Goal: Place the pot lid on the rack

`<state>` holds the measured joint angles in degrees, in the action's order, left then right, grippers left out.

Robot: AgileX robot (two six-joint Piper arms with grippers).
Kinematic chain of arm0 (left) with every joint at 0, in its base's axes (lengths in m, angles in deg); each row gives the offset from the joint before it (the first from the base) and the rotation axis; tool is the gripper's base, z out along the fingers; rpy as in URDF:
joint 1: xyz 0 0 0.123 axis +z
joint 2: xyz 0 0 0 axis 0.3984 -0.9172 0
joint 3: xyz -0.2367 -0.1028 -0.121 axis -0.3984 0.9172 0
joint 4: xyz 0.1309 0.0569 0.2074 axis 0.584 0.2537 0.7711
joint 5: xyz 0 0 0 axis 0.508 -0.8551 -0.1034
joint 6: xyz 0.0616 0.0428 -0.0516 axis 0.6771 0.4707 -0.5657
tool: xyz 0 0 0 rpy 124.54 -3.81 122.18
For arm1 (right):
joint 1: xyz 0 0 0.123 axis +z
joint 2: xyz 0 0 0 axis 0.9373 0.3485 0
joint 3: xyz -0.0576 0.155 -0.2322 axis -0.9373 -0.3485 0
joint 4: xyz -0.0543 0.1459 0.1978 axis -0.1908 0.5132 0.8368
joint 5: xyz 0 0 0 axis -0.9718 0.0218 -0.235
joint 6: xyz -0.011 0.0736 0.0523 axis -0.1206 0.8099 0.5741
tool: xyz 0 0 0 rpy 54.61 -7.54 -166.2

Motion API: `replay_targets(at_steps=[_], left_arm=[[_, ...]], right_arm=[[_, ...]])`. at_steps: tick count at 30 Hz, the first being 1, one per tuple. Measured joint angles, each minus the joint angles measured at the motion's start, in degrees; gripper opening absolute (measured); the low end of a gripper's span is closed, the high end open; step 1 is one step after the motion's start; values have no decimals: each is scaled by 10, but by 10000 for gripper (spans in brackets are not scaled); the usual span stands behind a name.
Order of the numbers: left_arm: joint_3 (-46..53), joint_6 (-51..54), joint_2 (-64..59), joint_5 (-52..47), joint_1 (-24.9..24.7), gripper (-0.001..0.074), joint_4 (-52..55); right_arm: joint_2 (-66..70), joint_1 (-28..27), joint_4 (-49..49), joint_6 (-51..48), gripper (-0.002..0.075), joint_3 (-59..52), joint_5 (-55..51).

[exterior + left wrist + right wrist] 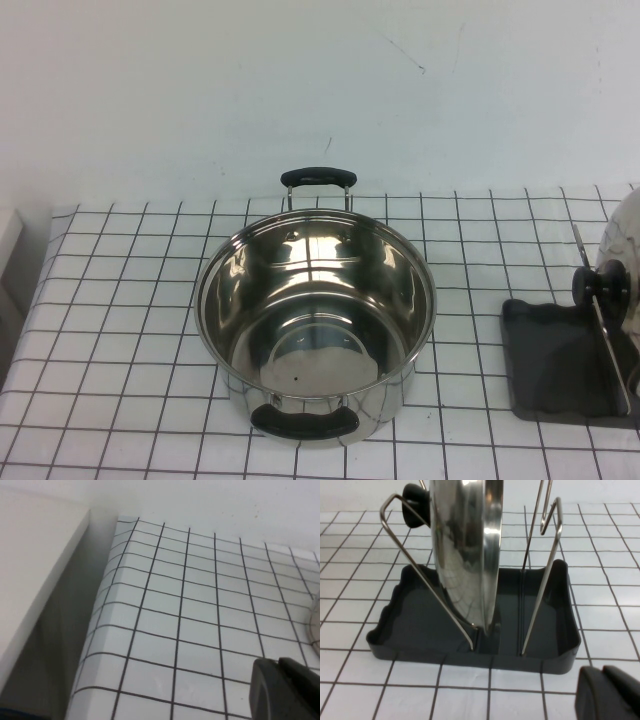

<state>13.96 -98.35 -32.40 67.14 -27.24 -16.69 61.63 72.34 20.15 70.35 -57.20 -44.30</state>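
Note:
The shiny steel pot lid (624,238) stands on edge in the rack (556,362) at the table's right, its black knob (601,284) facing the pot. In the right wrist view the lid (465,555) sits upright in the dark grey tray (470,656), leaning on a slanted metal bar (427,582), with the knob (415,502) behind. My right gripper (602,671) is shut and empty, just in front of the rack and clear of it. My left gripper (279,662) is shut and empty, low over the table's left part. Neither gripper shows in the high view.
A deep steel pot (300,270) with two black handles stands open in the middle of the checked tablecloth (110,330); its edge shows in the left wrist view (316,625). A white block (35,570) lies beyond the table's left edge.

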Motion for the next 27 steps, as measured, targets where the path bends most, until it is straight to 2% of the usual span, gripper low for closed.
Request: replay_targets(at_steps=[3, 6, 27], left_arm=[[0, 72, 0, -1, 0, -2, -7], [0, 98, 0, -1, 0, -2, -10], [0, 109, 0, -2, 0, -2, -11]], right_arm=[[0, 0, -1, 0, -2, 0, 0], [0, 0, -1, 0, -2, 0, 0], [0, 0, -1, 0, -2, 0, 0]])
